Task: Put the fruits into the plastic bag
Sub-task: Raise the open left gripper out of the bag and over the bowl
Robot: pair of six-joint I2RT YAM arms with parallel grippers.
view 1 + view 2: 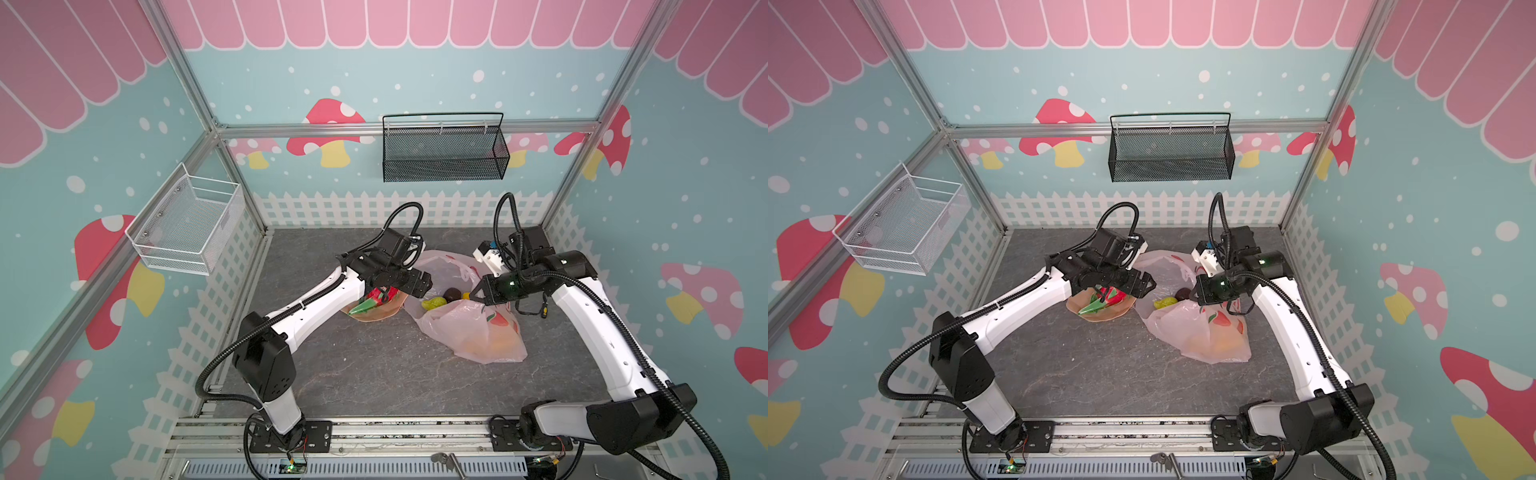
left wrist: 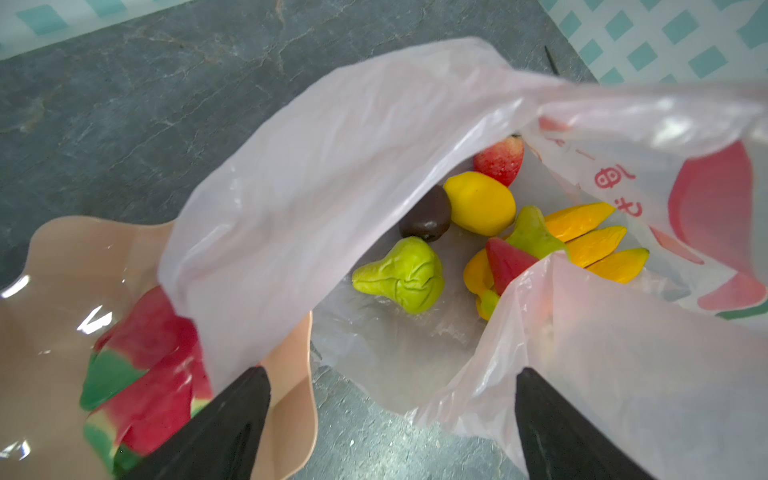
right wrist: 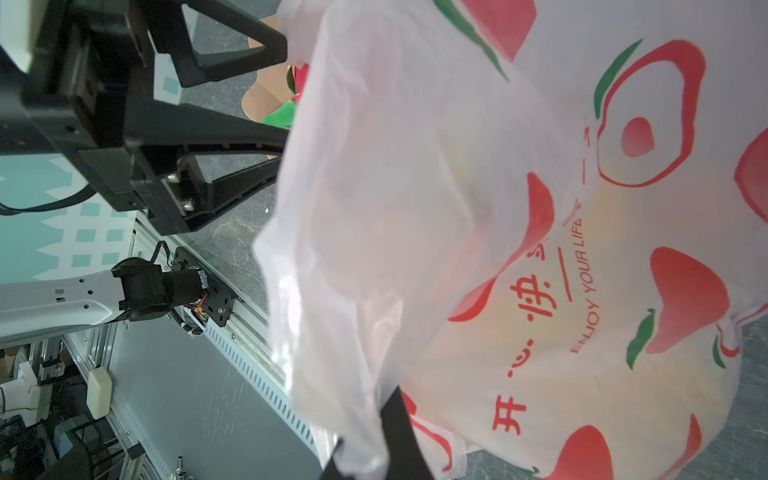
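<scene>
Red with green tips, the glossy toy dragon fruit (image 2: 145,365) is lying in the tan wavy-edged dish (image 2: 50,266) on the table's left. I am judging it light, hard and slick, best taken across its thick middle. My left tool (image 1: 424,286) is hovering spread wide at the mouth of the thin pale pink plastic bag (image 1: 478,328), where the other toy fruits (image 2: 480,203) are sitting. My right tool (image 1: 477,296), pressed together, is pinching the limp bag rim.

Pale pink plastic bag (image 1: 469,332) mouth open, fruits (image 2: 478,203) inside, dragon fruit (image 2: 141,345) outside
</scene>
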